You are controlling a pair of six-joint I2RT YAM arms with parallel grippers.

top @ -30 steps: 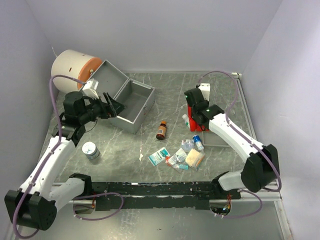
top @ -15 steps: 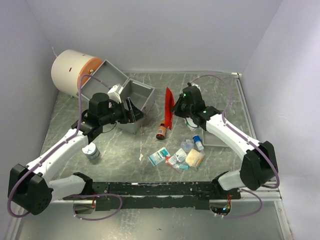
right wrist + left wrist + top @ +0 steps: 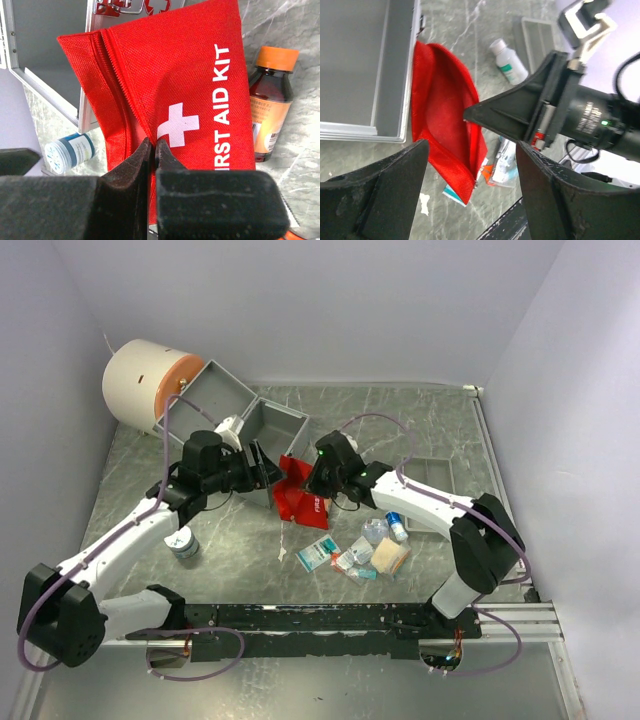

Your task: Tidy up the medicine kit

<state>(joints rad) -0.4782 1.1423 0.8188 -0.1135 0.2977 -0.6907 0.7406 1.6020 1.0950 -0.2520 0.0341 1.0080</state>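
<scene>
A red first aid pouch [image 3: 295, 496] hangs over the table's middle, just in front of the open grey case [image 3: 262, 427]. My right gripper [image 3: 318, 480] is shut on the pouch's fabric beside its zip [image 3: 152, 145]; "FIRST AID KIT" [image 3: 200, 100] faces the right wrist camera. My left gripper [image 3: 262, 468] is open and empty, right beside the pouch's left side. In the left wrist view the pouch's open mouth [image 3: 445, 125] lies between and beyond my spread left fingers [image 3: 375, 200]. A brown bottle with an orange cap [image 3: 270, 115] lies beneath the pouch.
A pile of packets and small bottles [image 3: 368, 550] lies near the front, with a teal packet [image 3: 318, 553]. A blue-labelled jar [image 3: 181, 540] sits front left. A grey tray [image 3: 435, 475] is at the right. A white and orange cylinder [image 3: 145, 380] stands back left.
My right arm carried the red pouch from the right tray leftward to the case's front. My left arm swung right and now flanks the pouch.
</scene>
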